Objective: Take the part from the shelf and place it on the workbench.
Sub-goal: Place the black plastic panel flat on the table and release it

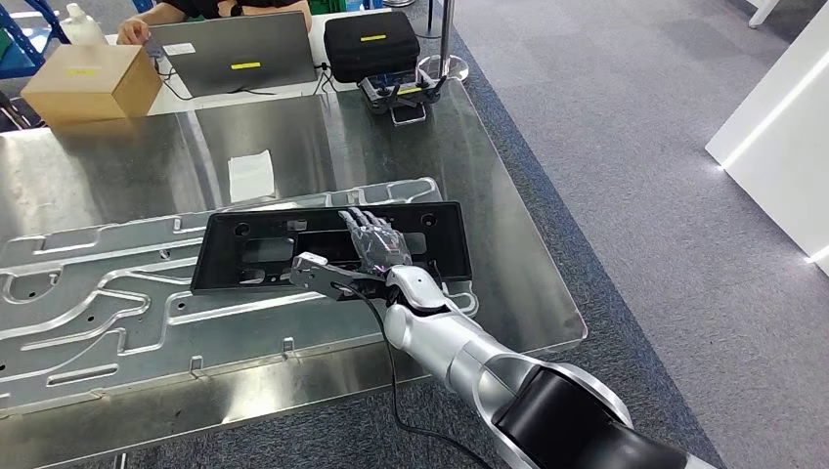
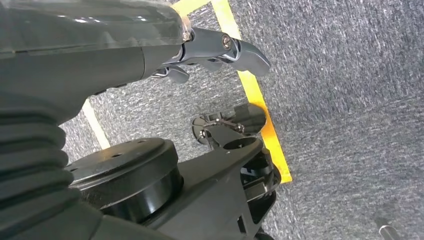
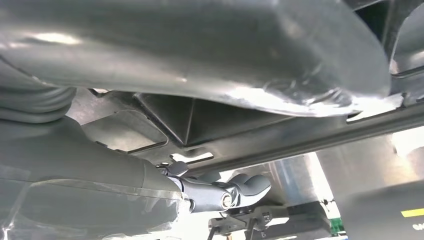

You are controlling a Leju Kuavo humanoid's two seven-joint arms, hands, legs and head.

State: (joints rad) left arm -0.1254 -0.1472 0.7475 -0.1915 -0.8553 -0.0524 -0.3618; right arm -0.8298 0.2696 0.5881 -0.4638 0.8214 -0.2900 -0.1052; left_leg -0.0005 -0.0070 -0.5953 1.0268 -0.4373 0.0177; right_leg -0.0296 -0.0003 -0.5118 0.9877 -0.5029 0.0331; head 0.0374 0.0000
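**Part down on the workbench, right hand on top of it**

Workbench (image 1: pixel 508 225) fills the left and centre of the head view, its metal top shining; on it lies a large ribbed aluminium panel (image 1: pixel 88 293), stretching from the left edge toward the middle; across the panel's right end sits the task's thing, a long black plastic part (image 1: pixel 254 256) with cut-out windows, lying flat, just left of centre in the frame. Right hand (image 1: pixel 374 244) comes up from the lower right on its silver arm; the dark fingers (image 1: pixel 364 227) lie stretched flat over the part's top face, a metal camera bracket juts out to the left over the part's near edge; whether the part is pinched or merely touched, I cannot tell. In the right wrist view the hand's own thumb (image 3: pixel 200 55) looms across the upper frame, and the fingers reach out below it, near the lower middle.

Left hand (image 2: pixel 200 50) hangs low; its wrist view looks down on grey carpet (image 2: pixel 350 75) crossed by a yellow floor line (image 2: pixel 255 95); the fingers curl in loosely at upper centre with nothing in them.

Upper left of the head view: a cardboard box (image 1: pixel 88 80), a grey laptop (image 1: pixel 239 51) with a person's arm (image 1: pixel 147 24) beside it, a black case (image 1: pixel 371 44) at top centre; a white sheet (image 1: pixel 250 174) lies on the bench above the panel.
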